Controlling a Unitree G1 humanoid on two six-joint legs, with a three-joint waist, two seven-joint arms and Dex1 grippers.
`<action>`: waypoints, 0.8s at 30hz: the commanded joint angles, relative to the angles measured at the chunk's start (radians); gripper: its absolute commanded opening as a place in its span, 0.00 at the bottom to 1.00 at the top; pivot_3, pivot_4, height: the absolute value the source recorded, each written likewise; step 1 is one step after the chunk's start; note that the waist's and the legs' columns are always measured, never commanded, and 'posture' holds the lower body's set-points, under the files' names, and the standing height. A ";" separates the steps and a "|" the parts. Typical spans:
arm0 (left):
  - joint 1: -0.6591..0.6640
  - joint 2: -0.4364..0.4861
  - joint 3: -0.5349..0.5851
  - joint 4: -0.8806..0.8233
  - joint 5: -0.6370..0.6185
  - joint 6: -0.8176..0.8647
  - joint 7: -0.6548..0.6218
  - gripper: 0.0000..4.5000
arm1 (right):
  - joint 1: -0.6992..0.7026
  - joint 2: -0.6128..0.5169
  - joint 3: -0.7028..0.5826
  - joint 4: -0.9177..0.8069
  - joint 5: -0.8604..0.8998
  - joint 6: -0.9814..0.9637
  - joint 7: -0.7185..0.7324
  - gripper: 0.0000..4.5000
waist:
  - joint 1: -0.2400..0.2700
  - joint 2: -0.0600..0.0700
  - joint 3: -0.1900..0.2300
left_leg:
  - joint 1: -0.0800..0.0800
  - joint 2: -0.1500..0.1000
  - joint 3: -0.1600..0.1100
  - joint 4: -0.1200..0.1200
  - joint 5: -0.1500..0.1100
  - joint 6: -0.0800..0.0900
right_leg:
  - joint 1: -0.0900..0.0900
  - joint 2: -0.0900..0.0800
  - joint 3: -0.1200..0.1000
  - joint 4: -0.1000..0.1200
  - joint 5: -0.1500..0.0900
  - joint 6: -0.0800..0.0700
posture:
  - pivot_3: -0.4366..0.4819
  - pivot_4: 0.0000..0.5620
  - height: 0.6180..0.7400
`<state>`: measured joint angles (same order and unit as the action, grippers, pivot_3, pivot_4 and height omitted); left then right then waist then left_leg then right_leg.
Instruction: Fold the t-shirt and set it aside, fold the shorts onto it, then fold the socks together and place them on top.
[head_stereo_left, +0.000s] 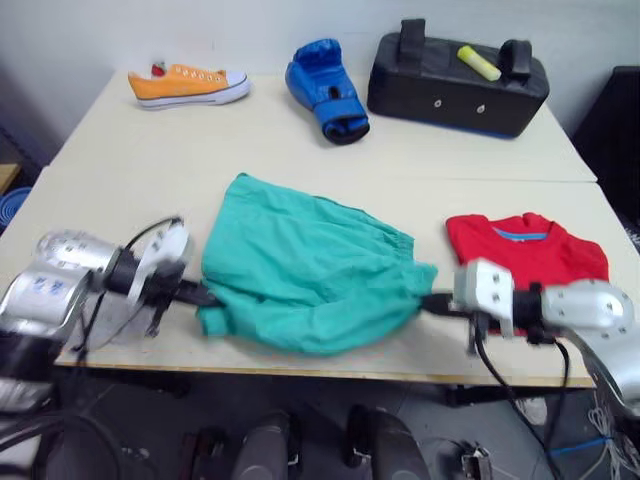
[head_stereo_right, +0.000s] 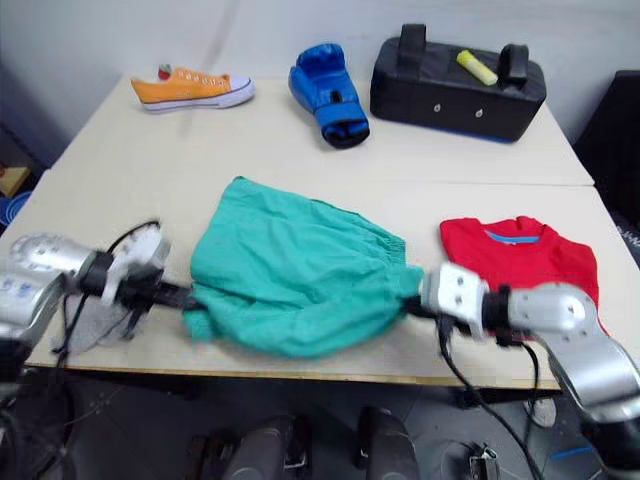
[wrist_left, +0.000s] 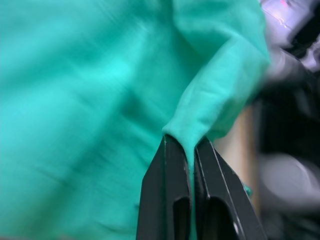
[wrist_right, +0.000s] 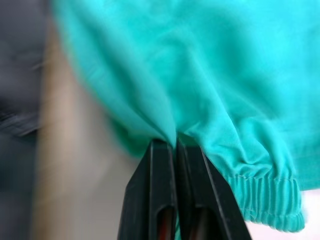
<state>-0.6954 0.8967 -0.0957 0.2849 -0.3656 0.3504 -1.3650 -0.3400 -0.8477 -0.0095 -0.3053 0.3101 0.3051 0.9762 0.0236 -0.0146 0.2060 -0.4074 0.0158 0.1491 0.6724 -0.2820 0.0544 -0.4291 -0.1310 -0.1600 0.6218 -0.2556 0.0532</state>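
**Both grippers pinching the shorts at the table's near edge**

The shorts (head_stereo_left: 305, 265) lie spread in the middle of the table (head_stereo_left: 120, 170), with their near part bunched toward the front edge. The left gripper (head_stereo_left: 205, 296) holds the near left corner of the cloth; the right gripper (head_stereo_left: 432, 301) holds the right end by the gathered waistband. From the head views the fingertips are buried in fabric, so the grip itself is hard to read there.

The wrist views settle it. In the left wrist view the two black fingers (wrist_left: 167, 200) are pressed together on a raised fold of teal cloth that rises from between them. In the right wrist view the fingers (wrist_right: 155, 200) are likewise pressed together on a pleat of the shorts, and the ribbed elastic band shows just beside them, a detail the head views barely give.

The head views alone show the rest. The t-shirt (head_stereo_left: 527, 250) lies folded on the right of the table, behind the right arm, blue collar band up. At the far side sit an orange sneaker (head_stereo_left: 188, 85), a blue boxing glove (head_stereo_left: 325, 88) and a black pad (head_stereo_left: 455, 85) with a yellow object (head_stereo_left: 478, 62) on top
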 joint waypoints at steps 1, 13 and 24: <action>-0.423 -0.133 0.127 0.420 0.088 -0.262 0.368 0.01 | -0.361 0.094 -0.080 0.219 -0.123 -0.079 -0.297 0.00 | -0.001 -0.003 0.002 | -0.002 0.000 0.000 0.002 0.001 0.001 | -0.002 0.000 0.000 0.001 0.001 0.000 | 0.48 0.27 1.00; -0.666 -0.044 0.154 0.664 0.103 -0.253 -0.006 0.01 | -0.310 -0.065 -0.210 0.109 -0.051 -0.213 -0.185 0.00 | -0.031 -0.002 0.001 | -0.004 -0.008 0.011 -0.011 -0.009 0.009 | -0.011 0.004 -0.008 0.005 -0.011 0.019 | 0.48 0.27 1.00; -0.082 0.220 -0.059 0.129 0.032 -0.044 -0.243 0.01 | 0.338 -0.120 -0.159 -0.155 -0.024 -0.187 0.045 0.00 | -0.047 -0.007 0.005 | -0.001 -0.005 0.007 0.010 -0.013 0.011 | 0.002 -0.004 0.002 0.002 -0.006 0.014 | 0.48 0.27 1.00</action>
<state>-0.8131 1.0705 -0.1745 0.4625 -0.3378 0.3061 -1.5030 -0.0480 -0.9462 -0.1581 -0.4707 0.3413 0.1496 1.0128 -0.0237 -0.0214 0.2115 -0.4054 0.0125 0.1549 0.6825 -0.2980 0.0619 -0.4233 -0.1356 -0.1582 0.6213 -0.2596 0.0655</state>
